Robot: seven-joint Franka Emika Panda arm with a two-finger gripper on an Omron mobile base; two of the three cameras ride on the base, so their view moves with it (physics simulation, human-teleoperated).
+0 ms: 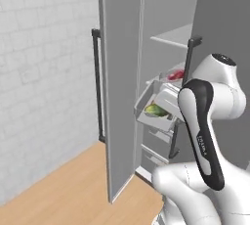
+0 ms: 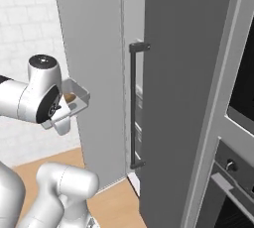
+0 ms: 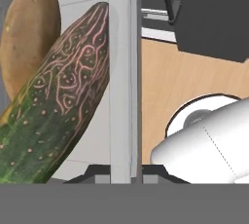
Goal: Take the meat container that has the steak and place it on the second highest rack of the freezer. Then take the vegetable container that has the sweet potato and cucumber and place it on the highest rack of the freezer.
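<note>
Grey doors of the freezer (image 1: 122,72) stood open, the long left one swung out toward the white brick wall (image 1: 44,72) with its dark bar handle (image 1: 96,84) on the wall side. In the left base view the vegetable container (image 1: 155,105), a white tray, hung tilted in the air just in front of the freezer's open compartment, its near end lower than its far end. The cucumber (image 1: 154,110) lay in the lower near corner of that tray. Behind and above it a second white tray sat inside the freezer with the steak (image 1: 176,75) showing red over its rim; which rack it sat on could not be told. A light-grey shelf (image 1: 172,37) ran higher up.

In the hand view the cucumber (image 3: 53,101) lay diagonally across the tray floor, green with pink squiggles, and the sweet potato (image 3: 28,33) rested beside it toward the tray's far left corner, the two touching or nearly so. The tray's right wall (image 3: 119,72) ran straight up the middle of that view, with the gripper (image 3: 121,173) clamped narrowly on it at the bottom edge. Wooden floor (image 3: 185,82) showed beyond the wall.

In the right base view the tray (image 2: 74,100) jutted from the wrist beside the open door, and a black-windowed wall oven (image 2: 238,123) stood at the right edge.
</note>
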